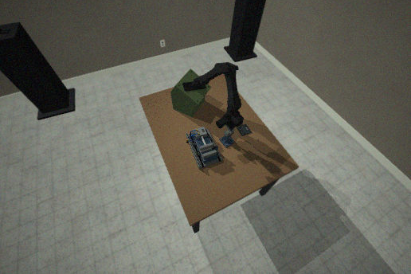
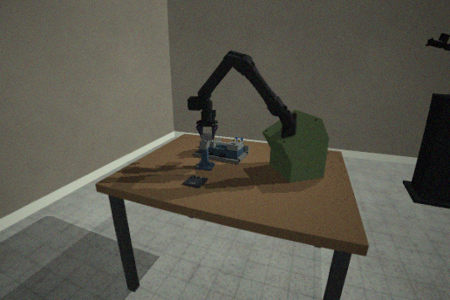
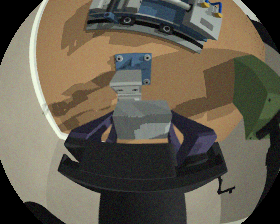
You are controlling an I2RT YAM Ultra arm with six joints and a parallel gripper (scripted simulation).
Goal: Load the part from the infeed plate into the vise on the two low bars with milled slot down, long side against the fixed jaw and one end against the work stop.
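My gripper [image 1: 226, 125] [image 2: 207, 131] [image 3: 144, 137] is shut on the part [image 2: 206, 138] [image 3: 143, 117], a grey block, and holds it in the air. The part hangs a little above the V-block [image 1: 228, 140] [image 2: 204, 163] [image 3: 130, 78], which has a blue base. The vise [image 1: 204, 148] [image 2: 224, 149] [image 3: 153, 6] stands open beyond the V-block, with nothing between its jaws. The infeed plate [image 1: 244, 129] [image 2: 194, 180] lies bare on the table. I cannot tell which way the part's slot faces.
The arm's green base [image 1: 188, 96] [image 2: 301, 149] [image 3: 260, 96] stands at the back of the brown table [image 1: 223, 188] [image 2: 270, 206]. Dark camera stands [image 1: 244, 17] [image 1: 32, 72] are on the floor around the table.
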